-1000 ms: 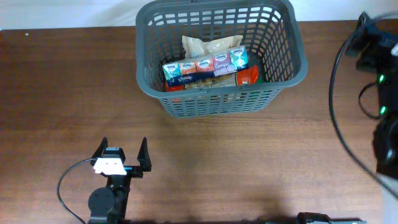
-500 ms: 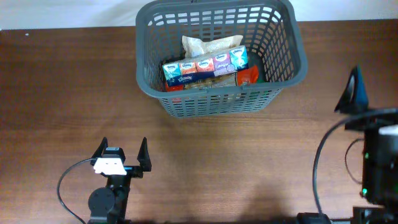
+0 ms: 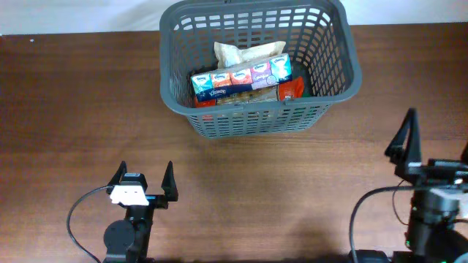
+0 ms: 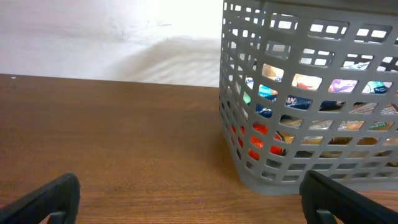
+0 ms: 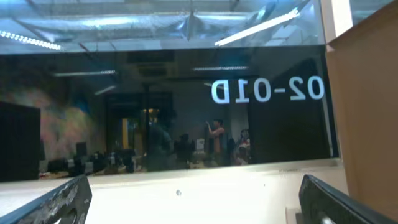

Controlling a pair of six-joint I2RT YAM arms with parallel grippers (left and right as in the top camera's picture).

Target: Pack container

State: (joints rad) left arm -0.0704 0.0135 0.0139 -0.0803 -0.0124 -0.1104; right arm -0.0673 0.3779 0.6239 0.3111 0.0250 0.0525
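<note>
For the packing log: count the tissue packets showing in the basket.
5 tissue packets, side by side in one row across the middle of the container, among other groceries; more may be hidden beneath.

Black arms (image 3: pixel 126 235), white block (image 3: pixel 129 194) on left gripper (image 3: pixel 145 169), looping black cables (image 3: pixel 70 221)
</note>
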